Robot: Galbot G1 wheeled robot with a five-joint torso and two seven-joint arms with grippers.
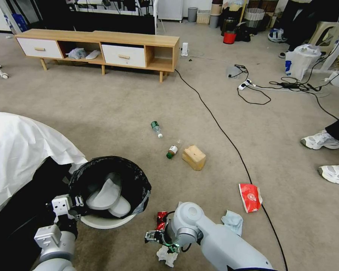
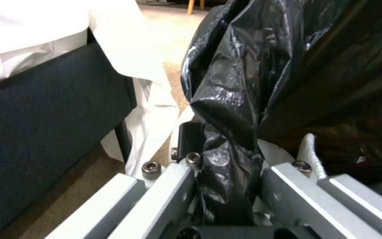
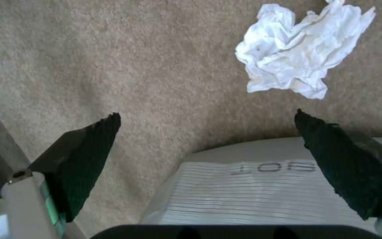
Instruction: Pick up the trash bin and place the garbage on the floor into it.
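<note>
While the left gripper (image 2: 226,186) pinches the crinkled black liner at the rim of the round white trash bin (image 1: 109,222) (tilted, mouth facing up and away), the right gripper (image 3: 206,119) hangs jaws wide apart above beige short-pile carpet (image 1: 120,105), near a crumpled white tissue (image 3: 299,53).

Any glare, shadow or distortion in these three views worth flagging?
Head view: straight cabinet edges bow, wide-angle distortion. Left wrist view: the black garbage bag shows shiny highlights, left gripper clamped on it. Right wrist view: soft shadow on carpet under the open right gripper, beside the white crumpled tissue.
</note>
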